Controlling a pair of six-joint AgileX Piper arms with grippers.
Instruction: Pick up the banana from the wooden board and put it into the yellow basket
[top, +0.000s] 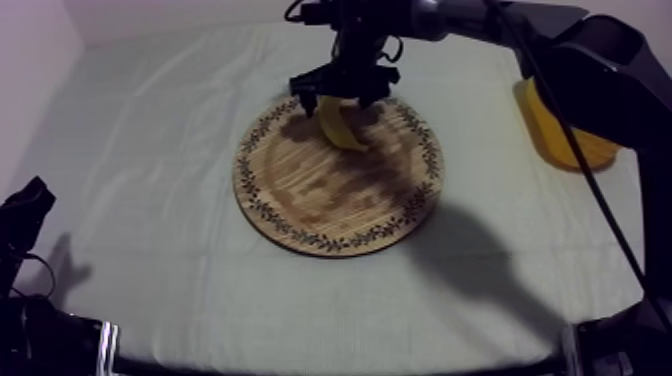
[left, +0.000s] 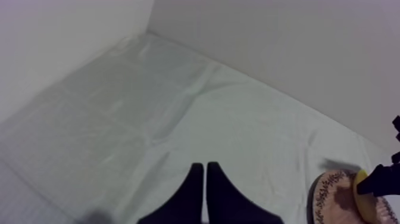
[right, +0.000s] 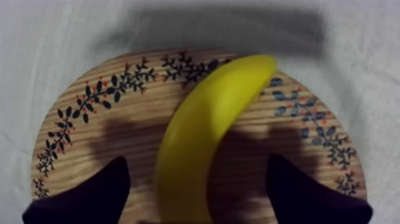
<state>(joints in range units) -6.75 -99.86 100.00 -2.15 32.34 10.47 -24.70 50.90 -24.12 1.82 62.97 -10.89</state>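
Starting nearest me, my left gripper rests low at its own side, closed into a narrow wedge on nothing. Farther in sits the wooden board, and the banana lies on its far part, close to the far edge. My right gripper hangs directly over it, spread wide. Its fingers stand one on each side of the fruit, and as far as I can see neither touches it. I judge the toy to be light, stiff and smooth-skinned, so it may slip or roll along its curve. I would close across the thick middle rather than the tapering ends, squeezing only gently. Beyond, off to the right, the yellow basket stands well apart from the board.
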